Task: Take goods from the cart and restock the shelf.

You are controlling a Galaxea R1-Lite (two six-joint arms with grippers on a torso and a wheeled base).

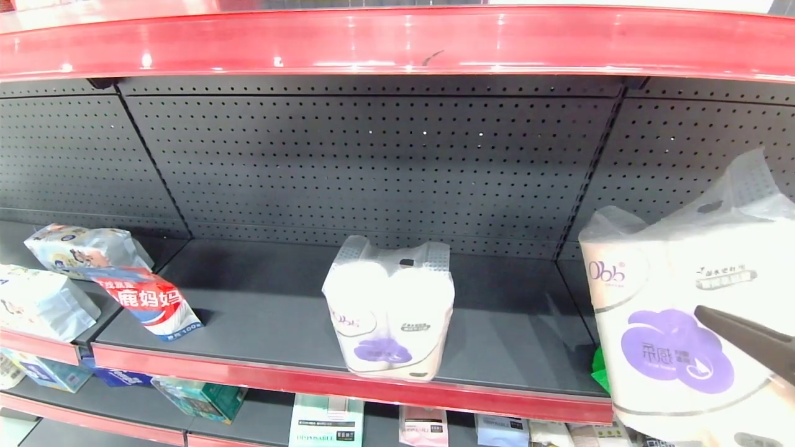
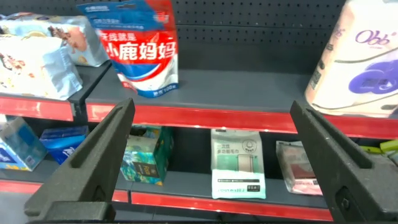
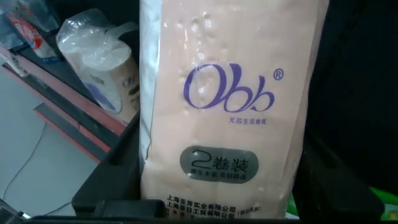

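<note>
Two roll packs. The first pack (image 1: pixel 390 310) stands mid-frame in the head view, at the shelf's (image 1: pixel 261 304) front edge. The second pack (image 1: pixel 677 292) fills the lower right, clamped between the right gripper's (image 3: pixel 217 199) fingers. The left gripper (image 2: pixel 214 155) gapes wide, empty. At lower left sit one red pouch (image 1: pixel 149 301) and two pale bags: rear bag (image 1: pixel 81 248), front bag (image 1: pixel 37 301).
</note>
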